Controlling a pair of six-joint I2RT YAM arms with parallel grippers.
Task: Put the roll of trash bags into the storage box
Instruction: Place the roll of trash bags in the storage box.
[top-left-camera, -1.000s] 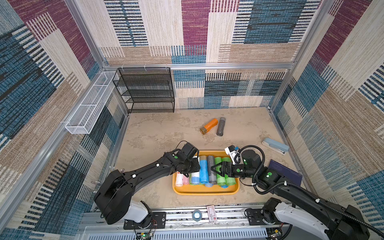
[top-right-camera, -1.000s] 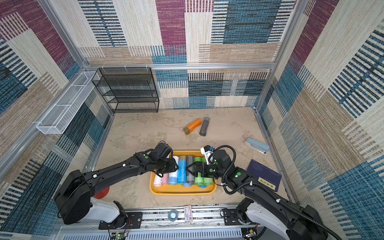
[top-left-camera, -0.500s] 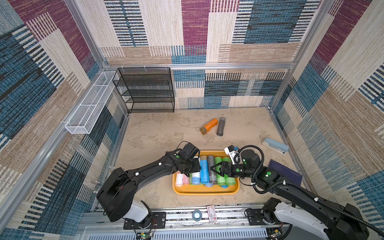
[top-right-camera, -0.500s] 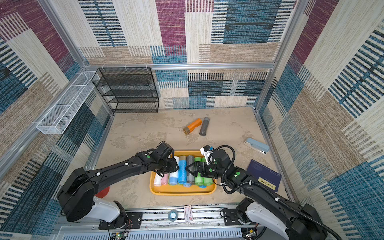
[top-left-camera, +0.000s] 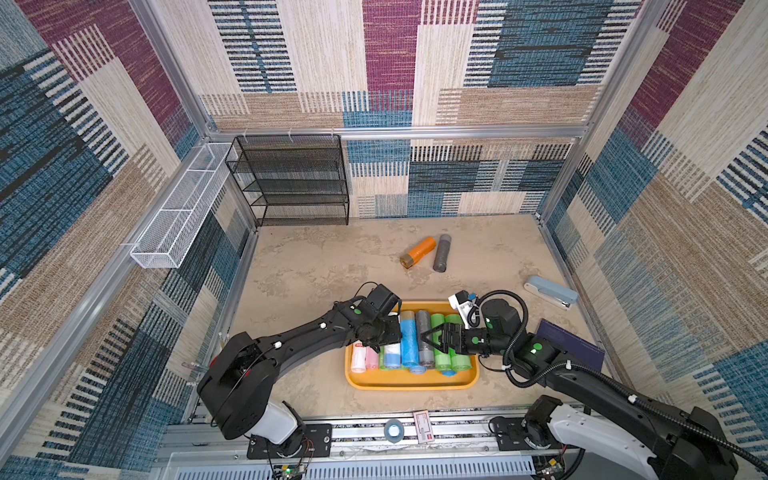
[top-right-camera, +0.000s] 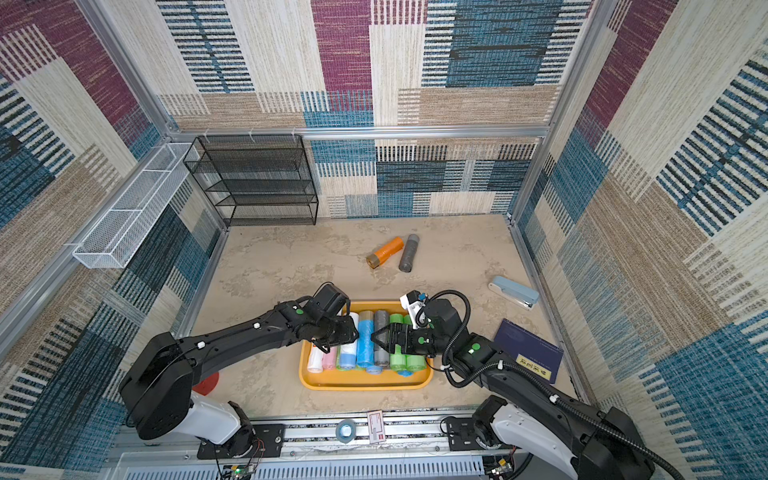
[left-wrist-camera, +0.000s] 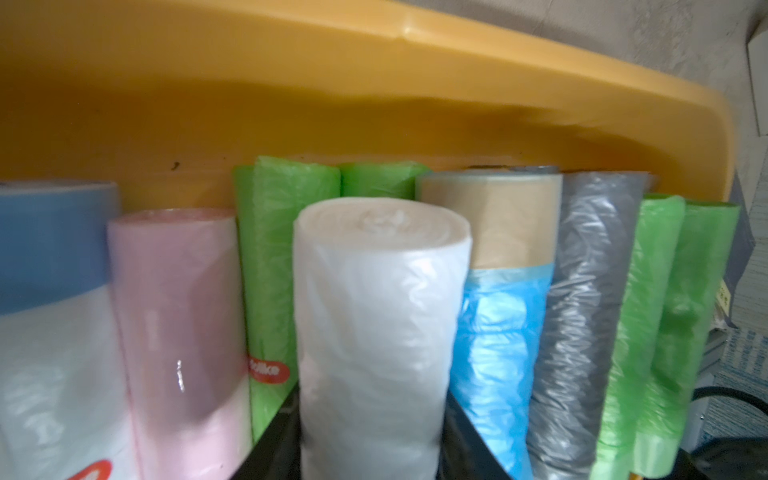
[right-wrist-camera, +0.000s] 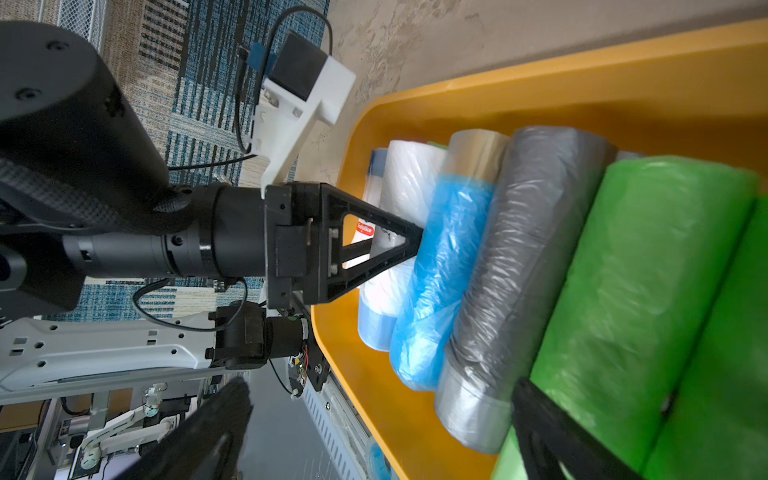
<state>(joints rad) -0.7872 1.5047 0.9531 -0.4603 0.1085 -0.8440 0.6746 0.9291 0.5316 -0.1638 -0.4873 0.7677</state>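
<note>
Over on the left wall hangs a long white wire basket (top-left-camera: 174, 216), and beside it, against the back wall, stands a black mesh rack (top-left-camera: 295, 183). From the near left the left arm reaches across to the storage box (top-left-camera: 411, 382), a shallow yellow-orange tray near the front edge of the table. The left gripper (top-left-camera: 390, 332) sits over the box's left end. In the left wrist view its jaws stand narrow, one on each side of the white roll (left-wrist-camera: 374, 311), gripping it. That white roll lies inside the box's rim, resting on top of the rolls beneath it. The right wrist view shows it (right-wrist-camera: 409, 183) pressed against the blue roll (right-wrist-camera: 444, 266) next to it. The box holds a packed row lying side by side: a pink roll (top-left-camera: 371, 357), the blue one, a grey roll (top-left-camera: 424, 340) and green rolls (top-left-camera: 440, 349). From the right, the right gripper (top-left-camera: 424, 338) comes in low over the grey and green rolls, its jaws spread wide with nothing held between them. Farther back on the table an orange roll (top-left-camera: 417, 252) and a loose dark grey roll (top-left-camera: 441, 258) lie just beside each other, well apart from the box. Toward the right wall there is a pale blue stapler (top-left-camera: 550, 292), and nearer the front a dark blue booklet (top-left-camera: 577, 347) lies flat.
</note>
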